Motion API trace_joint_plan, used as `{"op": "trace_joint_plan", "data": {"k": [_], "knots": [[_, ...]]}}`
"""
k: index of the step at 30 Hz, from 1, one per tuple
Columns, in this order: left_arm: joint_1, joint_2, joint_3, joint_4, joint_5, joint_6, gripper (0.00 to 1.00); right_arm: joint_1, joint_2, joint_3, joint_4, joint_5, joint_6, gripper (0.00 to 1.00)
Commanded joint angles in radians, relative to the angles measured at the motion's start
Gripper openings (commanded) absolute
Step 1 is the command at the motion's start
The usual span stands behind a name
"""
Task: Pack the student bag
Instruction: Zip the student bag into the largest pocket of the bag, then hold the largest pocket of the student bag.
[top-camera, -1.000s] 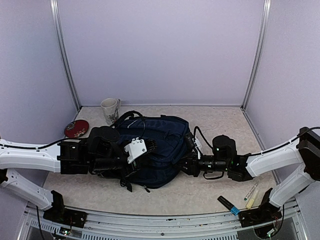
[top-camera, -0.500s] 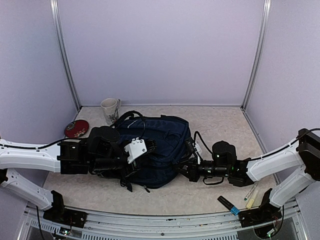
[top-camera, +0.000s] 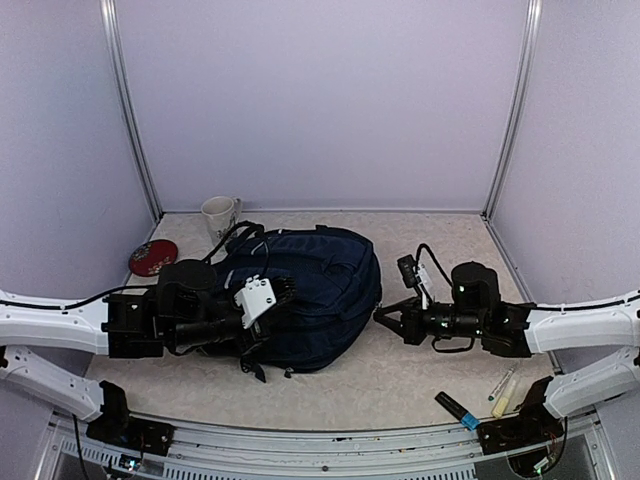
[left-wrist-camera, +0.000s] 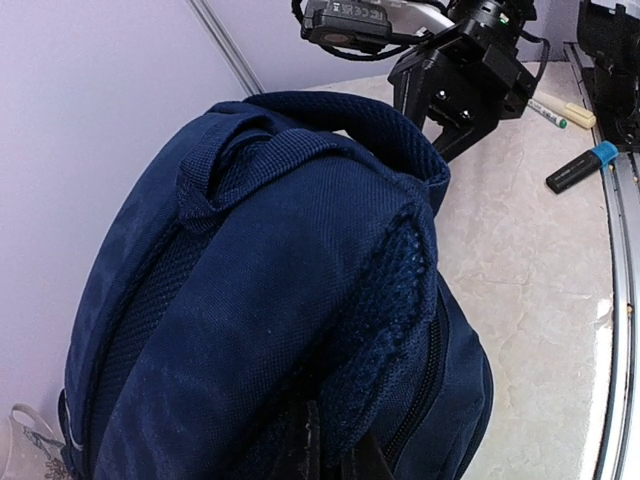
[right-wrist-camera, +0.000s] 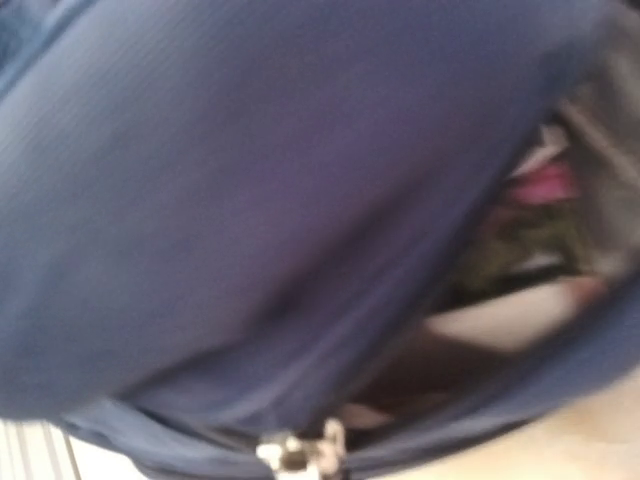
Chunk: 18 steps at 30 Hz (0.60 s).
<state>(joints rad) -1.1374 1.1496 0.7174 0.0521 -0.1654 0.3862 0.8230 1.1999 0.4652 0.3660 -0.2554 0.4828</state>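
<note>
Since a second ago the right arm has drawn back to the right, so its gripper (top-camera: 381, 314) now sits just at the right edge of the student bag (top-camera: 320, 290) instead of reaching over it. The left arm has slid a little toward the left, and the bag has shifted with it.

Nearest the arm bases, on the right side of the table (top-camera: 400, 372), lie a black marker with a blue cap (top-camera: 457, 409) and, just beyond it, two pale pens (top-camera: 503, 384) side by side.

The left gripper (left-wrist-camera: 330, 455) is closed on a fold of the bag's navy fabric, beside a strip of mesh. The bag bulges up in front of it, with a carry handle (left-wrist-camera: 240, 160) across the top.

The right gripper's jaws are together, their tips at the bag's rim. Its own camera is blurred. It shows navy fabric and a gap into the bag with pink and white shapes inside. A metal zipper pull (right-wrist-camera: 300, 450) sits at the lower edge. Whether the jaws pinch that pull cannot be told.

The bag lies in the middle of the table, between the two arms.

At the far left stand a white mug (top-camera: 220, 217) and a red round dish (top-camera: 152, 257), near the bag but apart from it.
</note>
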Motion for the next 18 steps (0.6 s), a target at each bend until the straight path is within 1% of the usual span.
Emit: {"op": "trace_joint_plan", "data": {"k": [1, 5, 6, 7, 8, 9, 10, 11, 12, 13, 14, 15, 16, 18], "knots": [[0.031, -0.182, -0.084, 0.136, -0.109, -0.04, 0.0, -0.152, -0.057, 0.019, -0.212, 0.128, -0.071, 0.0], [0.043, -0.259, -0.173, 0.24, -0.112, -0.067, 0.0, -0.189, -0.023, 0.089, -0.295, 0.101, -0.148, 0.0], [0.049, -0.262, -0.191, 0.267, -0.122, -0.086, 0.11, -0.188, 0.002, 0.116, -0.321, 0.083, -0.166, 0.0], [0.056, -0.258, -0.202, 0.282, -0.125, -0.101, 0.37, -0.187, 0.03, 0.145, -0.338, 0.055, -0.178, 0.0], [0.057, -0.246, -0.203, 0.28, -0.117, -0.106, 0.54, -0.179, 0.051, 0.155, -0.342, 0.035, -0.186, 0.0], [0.053, -0.226, -0.189, 0.257, -0.104, -0.104, 0.62, -0.167, 0.064, 0.153, -0.333, 0.022, -0.191, 0.0], [0.036, -0.204, -0.162, 0.229, -0.111, -0.098, 0.68, -0.158, 0.068, 0.145, -0.316, 0.016, -0.194, 0.0], [-0.005, -0.179, -0.132, 0.204, -0.159, -0.076, 0.7, -0.152, 0.067, 0.132, -0.295, 0.007, -0.192, 0.0], [-0.067, -0.154, -0.106, 0.201, -0.236, -0.032, 0.71, -0.151, 0.062, 0.115, -0.265, 0.003, -0.184, 0.0], [-0.144, -0.129, -0.084, 0.221, -0.327, 0.034, 0.72, -0.151, 0.06, 0.099, -0.241, 0.006, -0.177, 0.0], [-0.207, -0.096, -0.065, 0.253, -0.383, 0.103, 0.73, -0.151, 0.06, 0.089, -0.222, 0.003, -0.167, 0.0], [-0.253, -0.061, -0.034, 0.274, -0.402, 0.148, 0.73, -0.151, 0.066, 0.085, -0.207, 0.0, -0.164, 0.0], [-0.275, -0.012, 0.005, 0.278, -0.383, 0.161, 0.73, -0.151, 0.074, 0.085, -0.198, -0.006, -0.16, 0.0], [-0.284, 0.106, 0.097, 0.232, -0.305, 0.137, 0.74, -0.151, 0.092, 0.096, -0.194, -0.015, -0.154, 0.0]]}}
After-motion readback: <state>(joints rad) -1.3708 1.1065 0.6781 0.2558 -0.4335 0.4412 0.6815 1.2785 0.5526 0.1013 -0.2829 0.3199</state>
